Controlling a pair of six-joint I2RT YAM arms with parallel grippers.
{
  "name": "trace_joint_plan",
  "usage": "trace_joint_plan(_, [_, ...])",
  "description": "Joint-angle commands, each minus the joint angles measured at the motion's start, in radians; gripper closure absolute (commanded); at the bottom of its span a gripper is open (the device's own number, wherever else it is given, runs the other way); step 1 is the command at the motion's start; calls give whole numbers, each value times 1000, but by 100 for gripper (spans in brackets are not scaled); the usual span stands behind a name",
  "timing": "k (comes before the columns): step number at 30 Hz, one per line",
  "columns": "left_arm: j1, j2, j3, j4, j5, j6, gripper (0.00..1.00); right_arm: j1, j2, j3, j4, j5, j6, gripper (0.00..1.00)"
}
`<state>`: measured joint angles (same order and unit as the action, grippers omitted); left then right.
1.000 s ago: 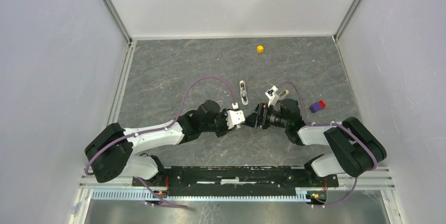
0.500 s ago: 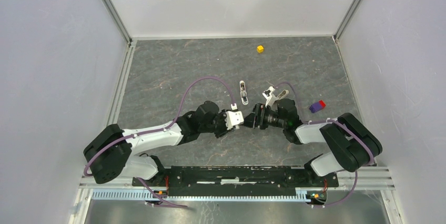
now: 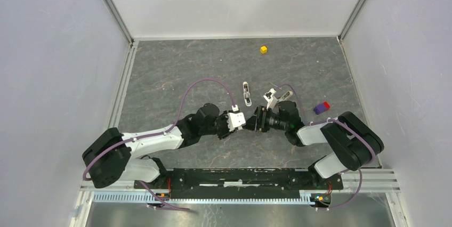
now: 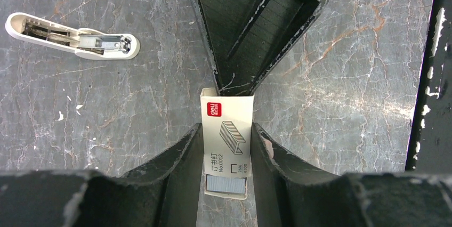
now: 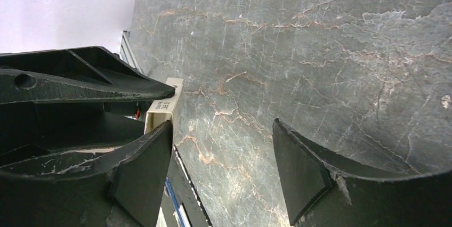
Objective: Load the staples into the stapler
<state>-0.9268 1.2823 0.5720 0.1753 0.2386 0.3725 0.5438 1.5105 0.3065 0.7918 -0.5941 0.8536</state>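
Note:
My left gripper [image 4: 226, 131] is shut on a pale card staples box [image 4: 226, 123] with a red label, gripping it by its long sides. The staples [image 4: 226, 183] show as a silvery-grey block in a pale tray that sticks out of the box's near end. My right gripper [image 5: 223, 131] is open and faces the left one. One of its fingers [image 4: 250, 24] meets the box's far end, and nothing lies between its jaws. The white stapler [image 4: 72, 36] [image 3: 246, 92] lies opened on the table, apart from both grippers.
A small yellow cube [image 3: 263, 49] sits near the back wall. A red-and-blue block [image 3: 321, 107] lies right of the right arm. Pale walls close in the grey marbled table [image 3: 176, 67] on three sides.
The right arm has crept left toward the left gripper and its jaws have narrowed slightly. The left gripper still holds the box in nearly the same place.

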Motion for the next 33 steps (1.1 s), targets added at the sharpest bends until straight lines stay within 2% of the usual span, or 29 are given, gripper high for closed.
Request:
trace_joint_plan(1, [0, -34, -4, 130, 7, 1, 56, 17, 12, 27, 42, -8, 10, 26])
trace_joint_plan(8, [0, -26, -13, 127, 0, 13, 56, 19, 18, 36, 51, -27, 11, 28])
trace_joint_plan(19, [0, 45, 83, -111, -51, 42, 57, -46, -104, 65, -158, 22, -116, 36])
trace_joint_plan(27, [0, 63, 87, -92, -48, 32, 57, -42, -110, 28, 14, -59, -8, 58])
trace_joint_plan(33, [-1, 69, 97, -92, -44, 34, 57, -6, -107, 38, 34, -62, 19, 61])
